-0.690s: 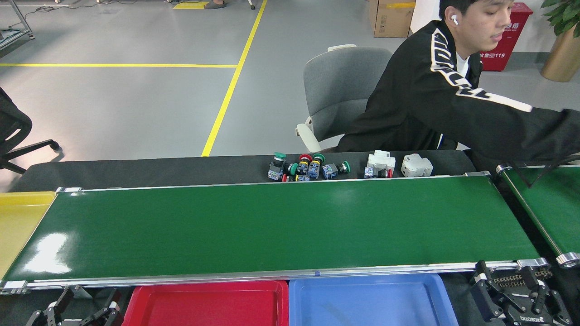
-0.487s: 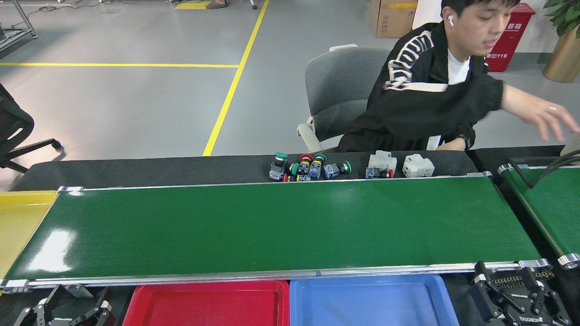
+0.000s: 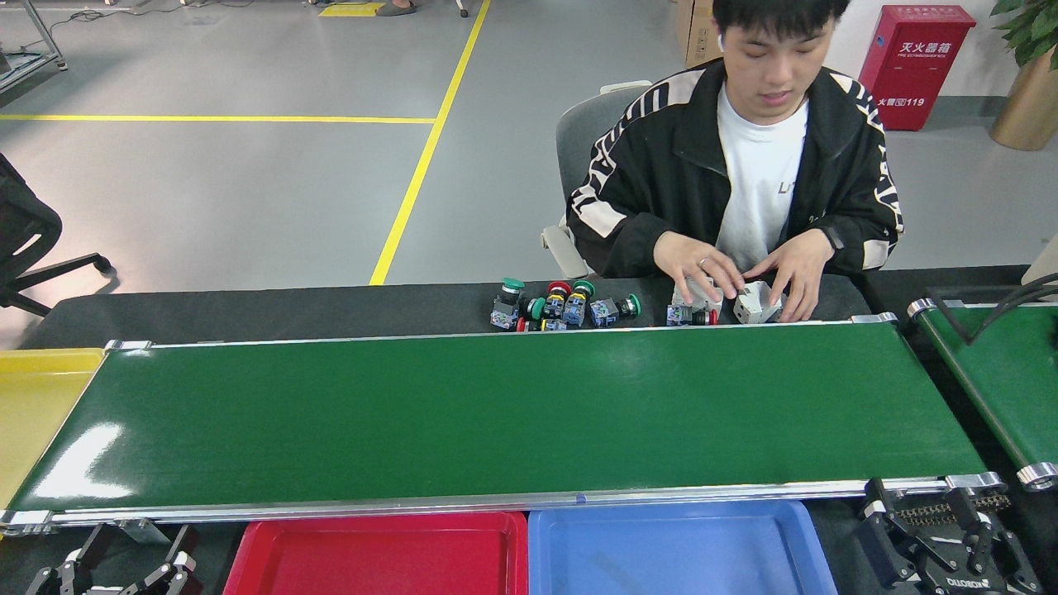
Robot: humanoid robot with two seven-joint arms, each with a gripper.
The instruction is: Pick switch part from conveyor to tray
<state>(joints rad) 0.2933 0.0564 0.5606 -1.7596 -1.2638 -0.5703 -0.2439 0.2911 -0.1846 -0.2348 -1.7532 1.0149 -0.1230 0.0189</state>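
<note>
- We see the person now sitting square to the table in the grey chair. Half a second ago they leaned to their side with one arm stretched out over the smaller green belt.
- Both of the person's hands have come down onto the black table behind the conveyor. One hand rests on a white block and the other hand touches the second white block.
- The switch parts, with green and red caps, lie in a cluster on the black table just beyond the conveyor's far rail, where they lay before. None of them is on the belt.
- The belt surface is bare green, as in the earlier frames.
- Our left gripper sits at the bottom edge beside the red tray, with its fingers spread apart and nothing between them. It has shifted a little to the left in view than before.
- Our right gripper rests at the bottom right beside the blue tray, in the same place as before. It is open.
- The yellow tray lies at the conveyor's left end, unchanged.
</note>
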